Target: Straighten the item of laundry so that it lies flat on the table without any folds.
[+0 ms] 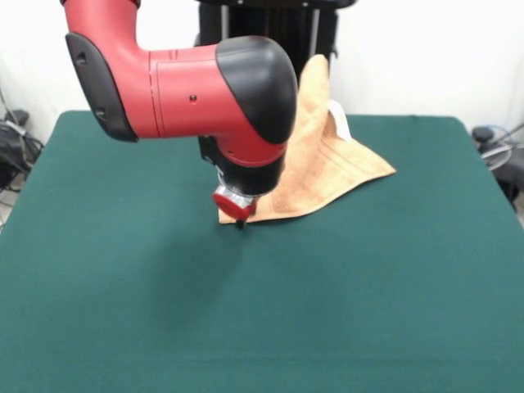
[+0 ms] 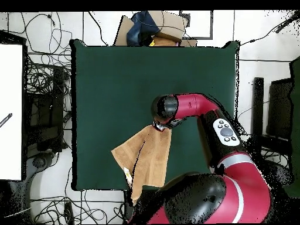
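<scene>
The gripper [image 1: 240, 214] is right down at the felt, its black tips planted on the near-left corner of the terry towel [image 1: 327, 168]. Those tips are all but shut; whether they have pinched the cloth can't be told from either view. From that corner the towel runs away to the right and toward the far side of the table [image 1: 123, 311] in the front view. One corner lies flat out to the right, while another part rises in a peak toward the pedestal, the white tag [image 1: 341, 121] dangling beside it. So it is folded, not flat. In the overhead view the gripper [image 2: 160, 125] sits at the towel's [image 2: 143, 158] top corner, and the cloth stretches down toward the robot's edge, seemingly over it. My read: drawing this corner away from the robot, along that long axis, looks the promising pull.
</scene>
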